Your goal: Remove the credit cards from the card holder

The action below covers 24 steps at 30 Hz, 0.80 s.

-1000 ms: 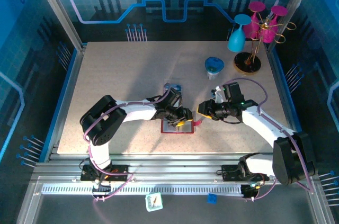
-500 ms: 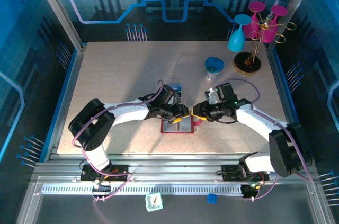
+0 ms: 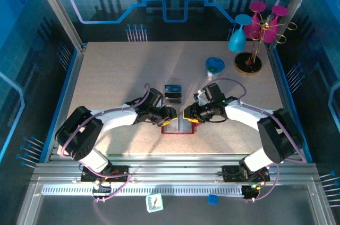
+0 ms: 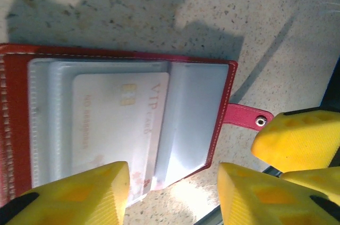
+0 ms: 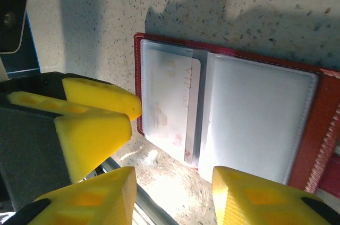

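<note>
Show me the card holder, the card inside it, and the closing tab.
card holder (image 4: 13, 118), left wrist view, red stitched left edge.
card (image 4: 114, 129), left wrist view, middle of its pale face.
closing tab (image 4: 241, 114), left wrist view, strap beside the snap.

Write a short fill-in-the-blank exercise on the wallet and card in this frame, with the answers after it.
1. The red wallet lies ___ on the table, pockets facing up.
2. The pale card in its clear pocket reads ___.
3. The wallet's closing tab sticks out toward the ___ arm's gripper.

Missing words: open; VIP; right.
</note>
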{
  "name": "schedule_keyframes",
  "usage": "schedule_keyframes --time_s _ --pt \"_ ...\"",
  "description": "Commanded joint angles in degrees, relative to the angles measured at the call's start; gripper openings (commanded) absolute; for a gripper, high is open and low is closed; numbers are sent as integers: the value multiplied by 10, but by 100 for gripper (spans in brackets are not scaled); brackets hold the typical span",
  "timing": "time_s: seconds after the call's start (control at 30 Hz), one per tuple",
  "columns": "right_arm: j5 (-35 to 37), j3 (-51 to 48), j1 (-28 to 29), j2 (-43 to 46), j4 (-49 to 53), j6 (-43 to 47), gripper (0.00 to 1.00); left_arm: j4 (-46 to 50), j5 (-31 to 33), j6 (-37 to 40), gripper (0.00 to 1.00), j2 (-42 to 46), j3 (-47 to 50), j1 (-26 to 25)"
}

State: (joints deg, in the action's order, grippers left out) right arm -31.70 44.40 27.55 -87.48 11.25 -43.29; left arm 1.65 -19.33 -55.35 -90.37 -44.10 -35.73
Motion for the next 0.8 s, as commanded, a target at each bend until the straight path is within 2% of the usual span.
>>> schedule_keyframes --time_s 0.0,0.27,0.77 --pt "3 17 17 -24 -23 -14 42 12 8 9 44 20 16 5" --pt "1 31 38 -58 -44 -24 40 3 12 -2 33 23 28 10" --pt "-1 41 60 -87 -59 -32 40 8 10 5 24 4 19 11"
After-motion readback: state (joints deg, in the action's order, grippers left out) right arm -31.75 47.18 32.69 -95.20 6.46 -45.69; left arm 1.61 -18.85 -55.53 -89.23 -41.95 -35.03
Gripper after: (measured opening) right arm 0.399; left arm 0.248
